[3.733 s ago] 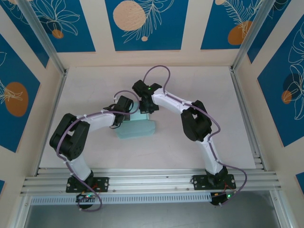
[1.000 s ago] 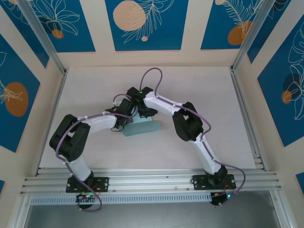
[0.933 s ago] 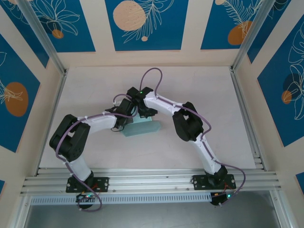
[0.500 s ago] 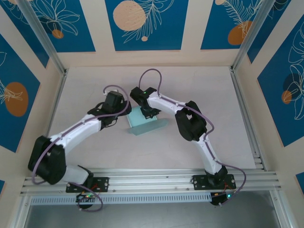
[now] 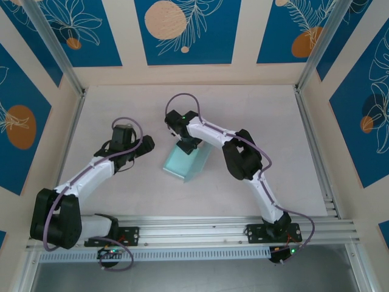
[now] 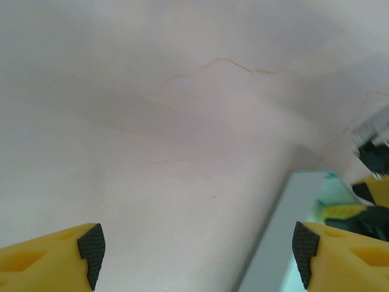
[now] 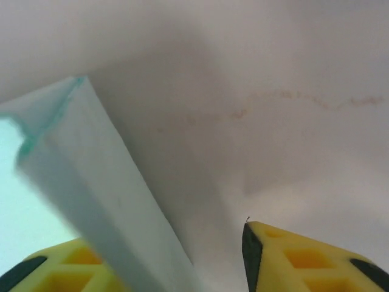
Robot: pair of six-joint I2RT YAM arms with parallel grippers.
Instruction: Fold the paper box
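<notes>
The paper box [image 5: 185, 164] is a pale light-blue folded card shape lying at an angle mid-table. My right gripper [image 5: 189, 146] sits at its far edge. In the right wrist view one thin wall of the box [image 7: 91, 176] runs between the yellow fingers of the right gripper [image 7: 143, 255]. A gap shows between that wall and the right finger [image 7: 285, 258], so the jaws stand open. My left gripper [image 5: 148, 145] is off to the box's left and apart from it. In its wrist view the left gripper [image 6: 196, 249] is wide open over bare table, with the box's edge [image 6: 276, 231] at the lower right.
The pale table [image 5: 121, 103] is walled on three sides by blue-and-cream panels. Metal posts [image 5: 61, 61] stand at the back corners. An aluminium rail [image 5: 194, 231] runs along the near edge by the arm bases.
The left gripper has opened, let go of the box and swung away to the left. The right gripper has opened. The box has turned and now lies more steeply angled.
</notes>
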